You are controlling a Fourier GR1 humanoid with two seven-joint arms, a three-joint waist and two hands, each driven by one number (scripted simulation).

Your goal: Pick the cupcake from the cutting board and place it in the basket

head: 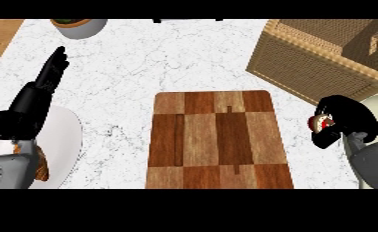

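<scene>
The right hand (341, 121) is curled round the cupcake (320, 123), which shows only as a patch of red and cream between the black fingers, so its tilt and long axis cannot be told. Hand and cupcake hang right of the cutting board (218, 141), just near of the basket (317, 56) at the far right of the surface (155, 61). The left hand (46, 78) rests open at the left, fingers straight and pointing far.

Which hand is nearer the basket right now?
Right. The right hand, curled round the cupcake, sits just below the basket at its near edge. The left hand rests open far across the counter at the view's left.
</scene>
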